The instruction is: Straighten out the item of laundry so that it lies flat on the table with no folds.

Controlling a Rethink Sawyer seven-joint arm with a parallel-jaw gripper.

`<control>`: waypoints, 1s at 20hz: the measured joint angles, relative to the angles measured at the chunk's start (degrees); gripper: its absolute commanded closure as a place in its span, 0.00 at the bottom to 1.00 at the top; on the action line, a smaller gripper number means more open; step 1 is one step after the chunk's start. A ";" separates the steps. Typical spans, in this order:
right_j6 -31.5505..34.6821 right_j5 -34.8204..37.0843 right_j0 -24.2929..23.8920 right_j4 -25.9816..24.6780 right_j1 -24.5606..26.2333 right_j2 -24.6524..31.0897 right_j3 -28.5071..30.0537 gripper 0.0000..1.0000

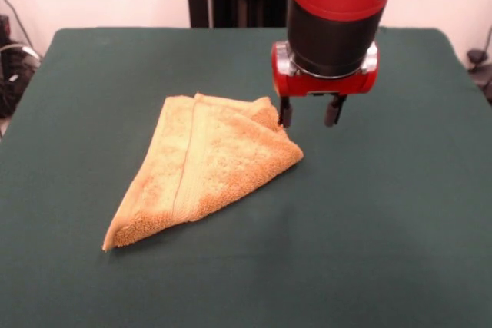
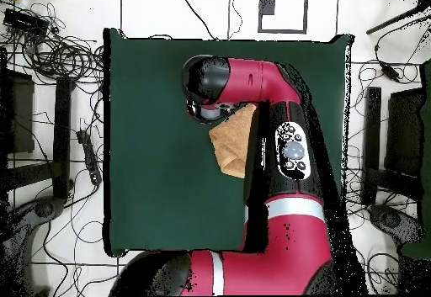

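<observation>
The table (image 1: 400,213) is the biggest thing here, a wide green cloth-covered top, bare apart from the towel. In the overhead view the arm (image 2: 278,142) reaches over it from six o'clock and covers much of the towel.

The towel (image 1: 207,170) lies a little toward nine o'clock of the table's middle in the front view. It is folded over itself into a rough triangle: one long point runs out to seven o'clock, a blunt folded corner sits at three o'clock, and loose layered edges bunch at twelve. A woven band runs down it from twelve toward six. So it is not flat yet; at least one layer has to be turned back.

The pincer (image 1: 310,111) hangs just past the towel's one-o'clock corner, its two dark fingers (image 1: 285,111) apart with a modest gap and nothing between them. The finger nearer the towel is well above the bunched edge; it does not touch.

Risks, as I judge them: closing lower down could catch every layer at the corner, so a pull drags the whole bundle across the felt instead of opening it. A shallow bite on the fluffy pile could slip off. Descending beside the corner would nip only the table cloth.
</observation>
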 measured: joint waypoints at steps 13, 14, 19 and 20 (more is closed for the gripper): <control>0.00 0.00 -3.66 -2.91 0.22 -0.01 -0.01 0.00; 0.00 0.00 -4.05 -2.93 0.22 -0.02 -0.01 0.00; 0.00 -0.68 -5.17 -3.02 0.22 -0.01 0.08 0.00; 0.00 -0.86 -5.25 -3.02 0.22 -0.01 0.13 0.00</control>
